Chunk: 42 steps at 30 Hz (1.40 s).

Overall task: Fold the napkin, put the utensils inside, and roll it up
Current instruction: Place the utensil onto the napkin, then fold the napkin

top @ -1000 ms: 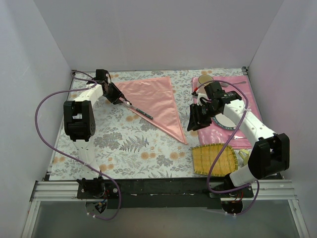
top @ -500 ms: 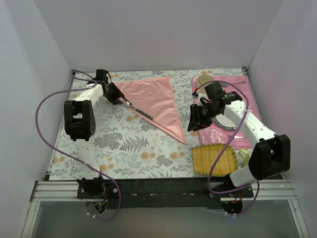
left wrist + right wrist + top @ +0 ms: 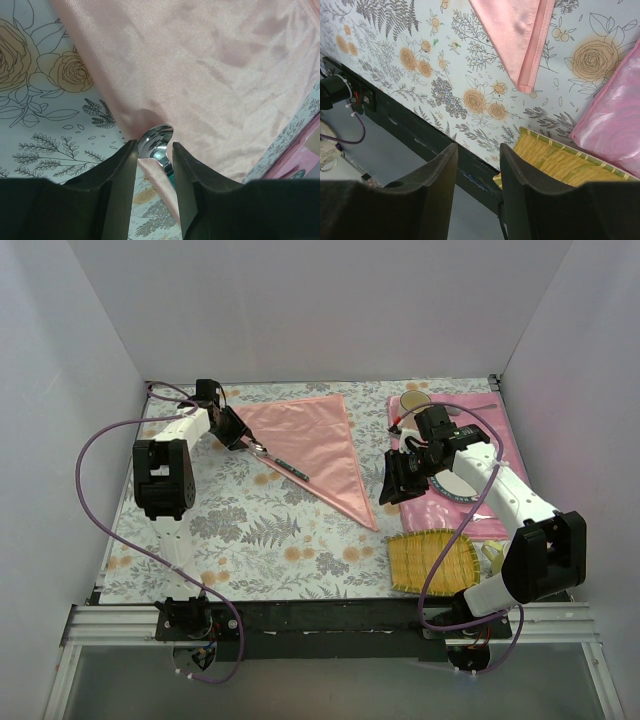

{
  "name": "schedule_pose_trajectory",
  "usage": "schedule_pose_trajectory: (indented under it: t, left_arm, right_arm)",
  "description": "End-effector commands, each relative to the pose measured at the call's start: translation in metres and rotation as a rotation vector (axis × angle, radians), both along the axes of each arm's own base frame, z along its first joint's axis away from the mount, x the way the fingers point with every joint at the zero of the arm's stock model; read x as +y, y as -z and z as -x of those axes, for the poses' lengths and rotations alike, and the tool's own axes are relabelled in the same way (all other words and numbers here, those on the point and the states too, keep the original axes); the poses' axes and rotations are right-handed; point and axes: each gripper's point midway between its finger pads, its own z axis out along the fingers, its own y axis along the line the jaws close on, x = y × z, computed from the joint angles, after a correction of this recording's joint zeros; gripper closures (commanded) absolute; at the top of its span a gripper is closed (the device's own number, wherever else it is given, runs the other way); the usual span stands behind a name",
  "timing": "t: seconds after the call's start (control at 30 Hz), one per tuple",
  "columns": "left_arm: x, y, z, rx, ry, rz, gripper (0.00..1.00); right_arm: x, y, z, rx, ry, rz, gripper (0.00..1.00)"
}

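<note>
The napkin (image 3: 312,443) lies folded into a salmon-pink satin triangle on the floral tablecloth, its tip pointing toward the near edge. The teal-handled spoon (image 3: 285,466) rests across its left edge. In the left wrist view the spoon's silver bowl (image 3: 156,140) sits on the napkin (image 3: 210,65) between the tips of my left gripper (image 3: 154,146), which stands open with a gap on each side of the bowl. My right gripper (image 3: 392,485) hovers open and empty right of the napkin tip (image 3: 525,82).
A deeper pink placemat (image 3: 492,445) with a plate lies under the right arm; an all-silver spoon (image 3: 478,407) lies at its back. A woven bamboo tray (image 3: 432,560) sits at the front right. The black front rail (image 3: 415,127) marks the table edge.
My left gripper's jaws have spread slightly around the spoon bowl, and the left arm's elbow has shifted a little. The spoon, the napkin and the right arm stay where they were.
</note>
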Motion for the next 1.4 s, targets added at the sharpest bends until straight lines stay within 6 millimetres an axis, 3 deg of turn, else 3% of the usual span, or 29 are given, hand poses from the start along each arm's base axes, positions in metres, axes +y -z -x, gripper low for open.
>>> schedule_pose_trajectory:
  t: [0.0,0.23,0.33,0.37,0.4,0.47,0.5,0.53,0.57,0.6,0.63,0.7,0.73,0.83,0.87,0.93,0.97,1.0,1.07,1.17,1.2,1.23,1.37]
  left_arm:
    - [-0.001,-0.01,-0.012,-0.038,0.011,0.008,0.66]
    - [-0.006,-0.014,-0.021,-0.062,0.023,0.021,0.66]
    - [-0.005,-0.019,-0.013,-0.022,0.028,0.013,0.65]
    - [0.0,-0.022,-0.012,-0.024,0.022,-0.019,0.64]
    - [0.004,-0.038,-0.009,-0.047,0.011,-0.037,0.63]
    - [0.018,-0.041,0.001,-0.042,-0.044,-0.083,0.59]
    - [0.025,-0.066,0.003,-0.094,-0.076,-0.098,0.57]
    - [0.033,-0.061,0.008,-0.104,-0.109,-0.12,0.53]
    - [0.038,-0.069,0.007,-0.14,-0.145,-0.126,0.5]
    - [0.063,-0.074,0.004,-0.176,-0.208,-0.148,0.47]
    - [0.072,-0.095,-0.006,-0.278,-0.241,-0.143,0.45]
    - [0.099,-0.088,-0.007,-0.316,-0.299,-0.137,0.44]
    - [0.108,-0.095,-0.021,-0.391,-0.319,-0.134,0.44]
    - [0.138,-0.093,-0.038,-0.457,-0.385,-0.126,0.46]
    - [0.15,-0.08,-0.043,-0.447,-0.412,-0.123,0.46]
    - [0.16,-0.082,-0.059,-0.495,-0.429,-0.108,0.48]
    - [0.166,-0.065,-0.064,-0.477,-0.439,-0.105,0.48]
    - [0.167,-0.068,-0.071,-0.491,-0.439,-0.096,0.48]
    - [0.168,-0.073,-0.09,-0.572,-0.422,-0.078,0.51]
    - [0.171,-0.066,-0.113,-0.615,-0.423,-0.057,0.52]
    - [0.17,-0.05,-0.117,-0.598,-0.423,-0.048,0.52]
    - [0.172,-0.056,-0.126,-0.625,-0.422,-0.042,0.52]
    - [0.175,-0.036,-0.142,-0.598,-0.43,-0.038,0.54]
  right_arm:
    - [-0.001,-0.006,-0.003,-0.03,-0.003,-0.008,0.53]
    - [-0.001,-0.004,-0.003,-0.022,-0.002,-0.009,0.53]
    - [-0.001,-0.006,-0.005,-0.026,-0.002,-0.007,0.52]
    - [-0.002,-0.006,-0.004,-0.027,-0.001,-0.004,0.53]
    - [-0.002,-0.006,-0.005,-0.032,0.0,-0.004,0.53]
    - [-0.003,-0.004,-0.003,-0.032,-0.001,-0.003,0.53]
    - [-0.002,-0.004,-0.002,-0.03,-0.003,-0.007,0.53]
    - [-0.001,-0.004,-0.001,-0.028,-0.005,-0.016,0.53]
    - [-0.001,-0.002,0.0,-0.026,-0.007,-0.018,0.53]
    - [-0.001,-0.002,0.001,-0.022,-0.009,-0.023,0.53]
    - [0.0,-0.002,0.003,-0.015,-0.012,-0.027,0.53]
    - [0.001,-0.004,0.002,-0.016,-0.014,-0.028,0.53]
    - [0.001,-0.004,0.001,-0.017,-0.013,-0.03,0.52]
    - [0.005,-0.007,-0.007,-0.019,-0.003,-0.038,0.52]
    - [0.006,-0.004,-0.01,0.003,0.001,-0.031,0.52]
    - [0.01,-0.011,-0.022,0.003,0.004,-0.03,0.52]
    - [0.011,-0.012,-0.026,0.006,0.007,-0.027,0.52]
    - [0.013,-0.022,-0.033,-0.015,0.007,-0.029,0.52]
    - [0.015,-0.02,-0.042,-0.003,0.018,-0.022,0.52]
    - [0.02,-0.024,-0.056,0.001,0.03,-0.026,0.53]
    - [0.019,-0.023,-0.06,0.003,0.037,-0.02,0.53]
    - [0.018,-0.023,-0.065,0.003,0.044,-0.009,0.53]
    - [0.016,-0.02,-0.074,0.02,0.066,-0.002,0.53]
